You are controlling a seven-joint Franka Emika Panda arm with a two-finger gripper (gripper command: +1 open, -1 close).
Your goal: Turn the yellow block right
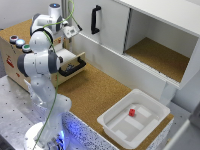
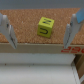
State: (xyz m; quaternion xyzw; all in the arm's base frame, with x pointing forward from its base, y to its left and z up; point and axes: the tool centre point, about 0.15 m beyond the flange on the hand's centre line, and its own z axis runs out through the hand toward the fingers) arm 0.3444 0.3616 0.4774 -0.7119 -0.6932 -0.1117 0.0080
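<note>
The surface (image 1: 95, 92) looks like cork: matt, speckled brown and finely grained, and the same grainy finish lines the floor of the open cabinet (image 1: 160, 55). The cabinet's walls and door are smooth, flat white panels with a faint sheen, and the door handle (image 1: 95, 19) is black and smooth. The tray (image 1: 134, 119) appears to be white moulded plastic, smooth and slightly glossy. The red block (image 1: 132, 112) inside it has dark markings on its faces. The arm (image 1: 40, 60) has glossy white plastic-looking shells. In the wrist view, the yellow block (image 2: 45, 26) looks smooth and matt, and the claw (image 2: 38, 35) has pale, smooth fingers (image 2: 70, 32).
</note>
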